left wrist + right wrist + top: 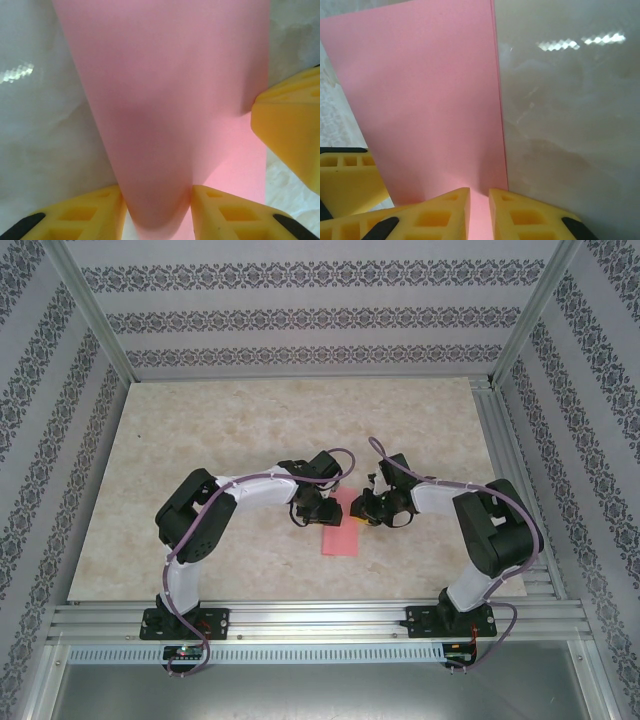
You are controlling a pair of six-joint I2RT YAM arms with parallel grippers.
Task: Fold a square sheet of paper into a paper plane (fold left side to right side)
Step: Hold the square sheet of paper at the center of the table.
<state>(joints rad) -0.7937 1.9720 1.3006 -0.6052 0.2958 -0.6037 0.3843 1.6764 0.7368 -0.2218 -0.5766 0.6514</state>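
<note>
Left claw (157,200): part open at the square sheet of paper (165,100). A raised, rounded bend of the sheet sits between my two yellow fingers (75,217) and touches both.
Right claw (480,197): tips nearly together, with a thin slit between them and pink showing in it. I cannot tell whether they pinch the sheet or only rest on it.
Paper, from my left claw: it runs straight ahead of the tips, narrow at the tips and widening away from them.
Paper, from my right claw: it lies under and ahead of the tips, mostly to their left. Its straight edge, two layers one on the other, runs forward just right of the slit.
Neighbours: a yellow finger of my right claw touches the sheet ahead and to the right of my left tips. A finger of my left claw shows low to the left of my right tips.
From above: both claws meet over the sheet, the left on its left side and the right on its right.
Table (570,125): pale, glossy, marbled, to the right of my right tips.
</note>
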